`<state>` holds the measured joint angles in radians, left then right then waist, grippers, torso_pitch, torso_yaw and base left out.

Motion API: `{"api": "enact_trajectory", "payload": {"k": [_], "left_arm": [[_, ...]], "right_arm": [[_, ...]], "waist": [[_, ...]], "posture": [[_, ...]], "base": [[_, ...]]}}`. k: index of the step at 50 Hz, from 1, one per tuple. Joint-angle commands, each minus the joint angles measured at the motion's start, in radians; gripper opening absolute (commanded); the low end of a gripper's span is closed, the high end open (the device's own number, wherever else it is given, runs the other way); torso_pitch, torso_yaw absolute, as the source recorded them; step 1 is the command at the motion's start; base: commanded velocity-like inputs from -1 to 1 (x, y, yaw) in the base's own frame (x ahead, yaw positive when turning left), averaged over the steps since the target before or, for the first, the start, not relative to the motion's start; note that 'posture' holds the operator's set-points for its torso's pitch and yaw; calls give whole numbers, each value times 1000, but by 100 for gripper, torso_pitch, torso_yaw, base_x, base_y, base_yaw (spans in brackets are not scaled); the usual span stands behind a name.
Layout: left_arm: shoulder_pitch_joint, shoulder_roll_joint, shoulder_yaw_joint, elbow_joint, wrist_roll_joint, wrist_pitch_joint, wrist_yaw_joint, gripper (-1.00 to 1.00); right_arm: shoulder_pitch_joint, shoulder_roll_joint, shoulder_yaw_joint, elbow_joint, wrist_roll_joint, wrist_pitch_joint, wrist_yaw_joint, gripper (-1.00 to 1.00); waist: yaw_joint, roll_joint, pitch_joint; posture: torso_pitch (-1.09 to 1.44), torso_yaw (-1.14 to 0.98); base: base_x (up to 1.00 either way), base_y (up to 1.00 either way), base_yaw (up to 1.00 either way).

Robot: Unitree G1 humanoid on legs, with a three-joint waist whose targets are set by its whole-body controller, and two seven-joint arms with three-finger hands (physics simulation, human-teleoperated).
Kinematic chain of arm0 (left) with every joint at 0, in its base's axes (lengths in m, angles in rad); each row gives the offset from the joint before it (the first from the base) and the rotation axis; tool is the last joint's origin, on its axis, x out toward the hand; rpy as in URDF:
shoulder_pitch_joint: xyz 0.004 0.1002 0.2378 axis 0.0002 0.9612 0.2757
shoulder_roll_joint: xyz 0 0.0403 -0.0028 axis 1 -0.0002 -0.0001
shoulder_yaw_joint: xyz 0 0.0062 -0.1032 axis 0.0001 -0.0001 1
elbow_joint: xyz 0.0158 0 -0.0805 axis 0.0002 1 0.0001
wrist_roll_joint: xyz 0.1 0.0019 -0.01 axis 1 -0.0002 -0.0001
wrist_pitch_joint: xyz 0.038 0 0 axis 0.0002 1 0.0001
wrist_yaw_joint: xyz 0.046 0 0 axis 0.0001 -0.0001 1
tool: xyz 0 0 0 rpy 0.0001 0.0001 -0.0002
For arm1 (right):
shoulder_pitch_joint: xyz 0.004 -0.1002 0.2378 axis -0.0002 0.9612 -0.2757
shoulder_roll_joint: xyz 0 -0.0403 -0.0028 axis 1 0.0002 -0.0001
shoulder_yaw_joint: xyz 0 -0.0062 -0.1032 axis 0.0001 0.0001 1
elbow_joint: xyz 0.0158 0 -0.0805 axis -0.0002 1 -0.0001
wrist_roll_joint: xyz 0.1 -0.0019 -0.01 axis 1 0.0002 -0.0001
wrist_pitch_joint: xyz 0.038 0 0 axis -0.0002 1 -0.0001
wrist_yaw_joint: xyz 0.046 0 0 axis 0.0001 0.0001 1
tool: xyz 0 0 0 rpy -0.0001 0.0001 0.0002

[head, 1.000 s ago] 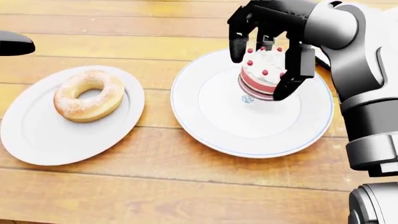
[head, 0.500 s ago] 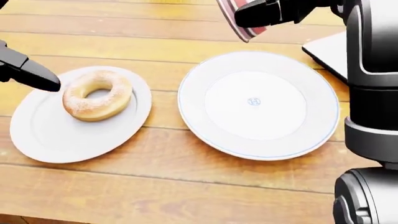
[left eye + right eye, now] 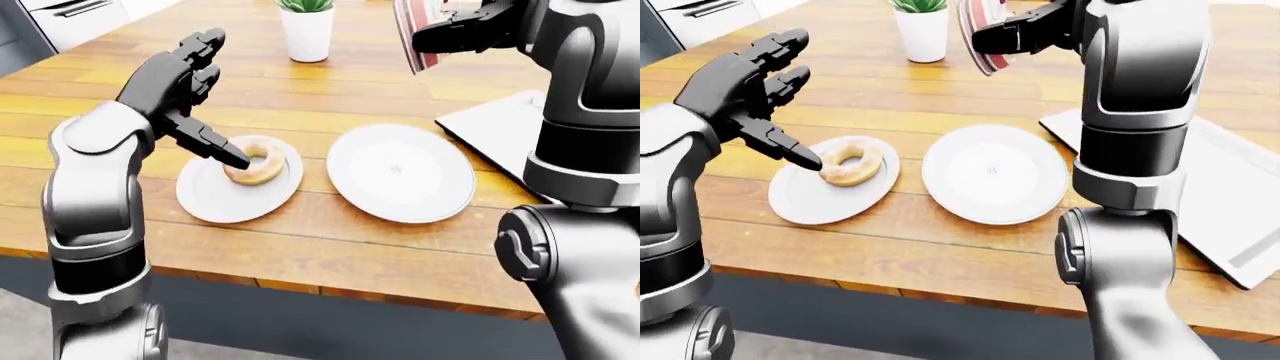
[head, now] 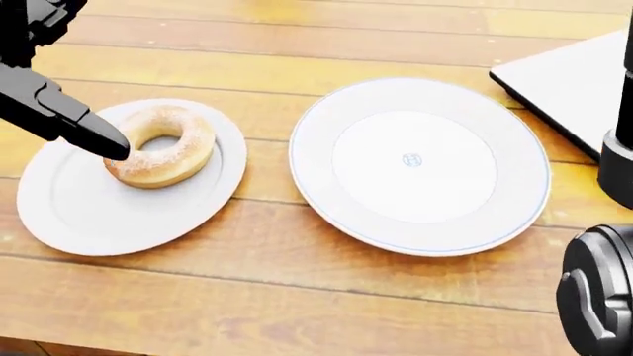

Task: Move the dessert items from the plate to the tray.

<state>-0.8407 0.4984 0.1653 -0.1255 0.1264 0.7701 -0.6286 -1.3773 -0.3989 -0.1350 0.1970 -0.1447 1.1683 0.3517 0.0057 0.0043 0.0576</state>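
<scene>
A sugar-dusted donut (image 4: 158, 146) lies flat on the far side of the small white plate (image 4: 89, 215) at the left. The bigger plate (image 4: 421, 165) to its right, blue-rimmed, is bare. The red-and-white cake (image 3: 981, 31) is lifted high above the counter, tipped on its side. A flat white tray (image 3: 1240, 187) lies at the right.

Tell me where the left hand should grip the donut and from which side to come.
Grip the donut across its ring, fingers on the outer rim or one through the hole, coming down from above. It lies flat on its plate, so its sides sit low against the plate and only the top is open. The left hand is open, with one finger already at the donut's left edge in the head view.
</scene>
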Motion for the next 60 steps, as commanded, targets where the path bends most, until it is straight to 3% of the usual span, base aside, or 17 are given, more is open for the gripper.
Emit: {"api": "enact_trajectory", "payload": {"k": [1,2,5,17,31,45,51,60], "left_arm": [[-48,13,-14,6,41,-60,-9,100],[-52,14,-26,25,65,-83,-17,100],[-58,8,-57,70,139,-147,-58,100],[-39,-67,-44,121,281,-238,-133,100],[-42,-72,-51,247,403,-397,-123,100],[-43,-79,-46,321,453,-461,-117,100],[-41,-83,-49,340,471,-484,-96,92],[-45,-90,-49,394,485,-523,-56,61]], "right_arm": [[-28,-17,8,-33,11,-40,-18,-100],[-38,-8,-15,-26,24,-34,-34,-100],[-29,-11,-5,-35,44,-38,-36,-100],[3,-16,-3,-60,79,-41,-50,-100],[5,-22,3,-59,97,-47,-63,-100],[4,-22,2,-47,101,-64,-70,-100],[12,-21,3,-55,104,-65,-74,-100],[23,-22,-2,-75,112,-58,-83,-100]], "waist": [[0,2,-30],[1,1,-30],[2,1,-31],[3,-6,-33],[4,-9,-34],[3,-8,-36],[3,-7,-37],[4,-8,-38]], "posture": [[0,0],[0,0],[0,0],[0,0],[0,0],[0,0],[0,0],[0,0]], "base": [[0,0,0],[0,0,0],[0,0,0],[0,0,0],[0,0,0],[0,0,0],[0,0,0],[0,0,0]]}}
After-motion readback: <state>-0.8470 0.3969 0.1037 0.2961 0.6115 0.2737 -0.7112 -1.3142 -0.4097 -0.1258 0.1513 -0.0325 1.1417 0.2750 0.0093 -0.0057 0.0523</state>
